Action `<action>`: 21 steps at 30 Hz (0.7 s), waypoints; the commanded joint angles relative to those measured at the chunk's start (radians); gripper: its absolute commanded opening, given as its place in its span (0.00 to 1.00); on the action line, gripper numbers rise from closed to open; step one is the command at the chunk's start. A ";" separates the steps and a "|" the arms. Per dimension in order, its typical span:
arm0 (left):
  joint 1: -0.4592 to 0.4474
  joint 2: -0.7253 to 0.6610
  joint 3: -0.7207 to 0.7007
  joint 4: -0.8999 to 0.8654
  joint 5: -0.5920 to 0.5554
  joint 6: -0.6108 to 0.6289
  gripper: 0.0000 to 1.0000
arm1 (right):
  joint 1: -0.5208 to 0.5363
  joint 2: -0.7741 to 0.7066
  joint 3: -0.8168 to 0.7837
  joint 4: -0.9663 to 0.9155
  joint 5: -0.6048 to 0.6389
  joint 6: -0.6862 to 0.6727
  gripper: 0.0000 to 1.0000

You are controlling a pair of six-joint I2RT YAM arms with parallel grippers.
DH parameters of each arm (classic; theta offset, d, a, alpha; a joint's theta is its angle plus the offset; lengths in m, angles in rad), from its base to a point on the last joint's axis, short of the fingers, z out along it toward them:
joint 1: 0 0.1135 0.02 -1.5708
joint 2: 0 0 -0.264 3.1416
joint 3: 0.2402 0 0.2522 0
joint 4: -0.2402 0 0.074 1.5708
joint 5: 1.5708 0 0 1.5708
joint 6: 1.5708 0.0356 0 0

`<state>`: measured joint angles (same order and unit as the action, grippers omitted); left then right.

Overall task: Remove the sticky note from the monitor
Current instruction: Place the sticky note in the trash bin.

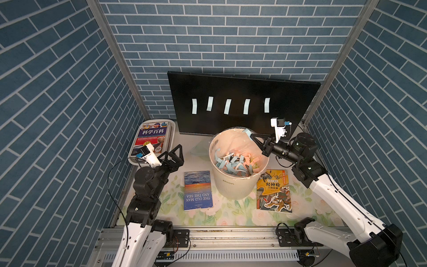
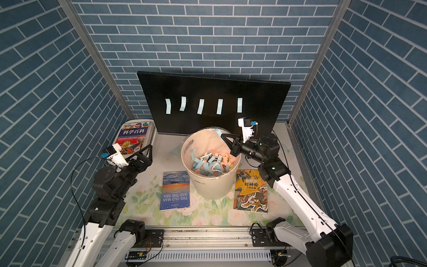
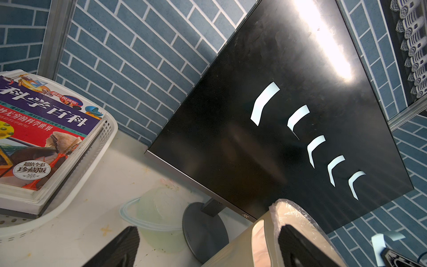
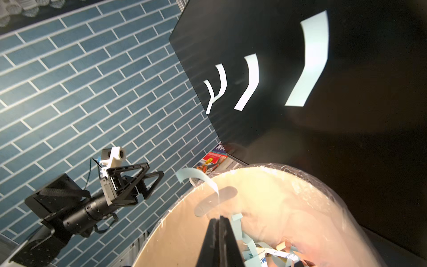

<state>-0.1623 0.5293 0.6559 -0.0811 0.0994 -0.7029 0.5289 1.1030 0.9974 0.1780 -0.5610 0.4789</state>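
Overhead view of a two-armed robot at a bench [image 1: 231, 216] walled in blue brick pattern. The right claw [image 4: 219, 219] is pinched fully together on the lower end of a sticky note [image 4: 198, 176], a narrow pale blue strip that rises from the tips and curls over at its free end. The claw and note hang above the mouth of a lined white bin [image 1: 231, 185], close to its far rim on the robot's right. The bin's opening lies directly beneath the claw, so letting go here would probably drop the strip among the blue and pink scraps already inside.

Behind the bin stands the monitor [image 1: 242, 90], a wide black glossy panel tilted back slightly. A row of five strips [image 1: 227, 106] is stuck across the middle of its screen. Each strip is upright, long axis running top to bottom, pale blue to white, and the wrist views show their lower ends bowing away from the glass. The rightmost strip [image 1: 267, 105] lies above and just behind the right claw, and that arm is clearly the nearer one.

The left claw [image 1: 172, 150] is spread wide and empty, held up at the left side of the bench, well apart from the screen.
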 commanded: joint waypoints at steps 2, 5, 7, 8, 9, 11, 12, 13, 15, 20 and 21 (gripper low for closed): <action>0.001 -0.001 0.010 0.012 0.014 0.003 1.00 | 0.096 0.052 0.091 -0.259 0.162 -0.234 0.00; 0.001 0.001 0.012 0.012 0.015 0.003 1.00 | 0.175 0.105 0.151 -0.365 0.281 -0.314 0.00; 0.001 0.003 0.015 0.012 0.017 0.003 1.00 | 0.219 0.138 0.185 -0.418 0.359 -0.351 0.00; 0.001 0.003 0.017 0.011 0.016 0.004 1.00 | 0.240 0.154 0.197 -0.436 0.394 -0.365 0.00; 0.001 0.003 0.017 0.010 0.017 0.004 1.00 | 0.256 0.168 0.209 -0.453 0.427 -0.376 0.00; 0.001 0.004 0.022 0.008 0.016 0.003 1.00 | 0.287 0.194 0.228 -0.480 0.477 -0.393 0.00; 0.001 0.003 0.022 0.006 0.016 0.005 1.00 | 0.298 0.206 0.239 -0.493 0.514 -0.402 0.00; 0.001 0.004 0.024 0.005 0.016 0.004 1.00 | 0.308 0.219 0.248 -0.503 0.536 -0.408 0.00; 0.001 0.004 0.028 0.002 0.015 0.006 1.00 | 0.319 0.237 0.263 -0.519 0.554 -0.416 0.01; 0.001 0.002 0.036 -0.006 0.012 0.010 1.00 | 0.328 0.253 0.280 -0.523 0.561 -0.421 0.18; 0.001 0.003 0.036 -0.006 0.012 0.010 1.00 | 0.328 0.253 0.281 -0.523 0.561 -0.421 0.21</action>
<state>-0.1623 0.5331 0.6605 -0.0864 0.1032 -0.7025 0.8513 1.3571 1.2446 -0.3191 -0.0410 0.0872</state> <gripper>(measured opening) 0.999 0.200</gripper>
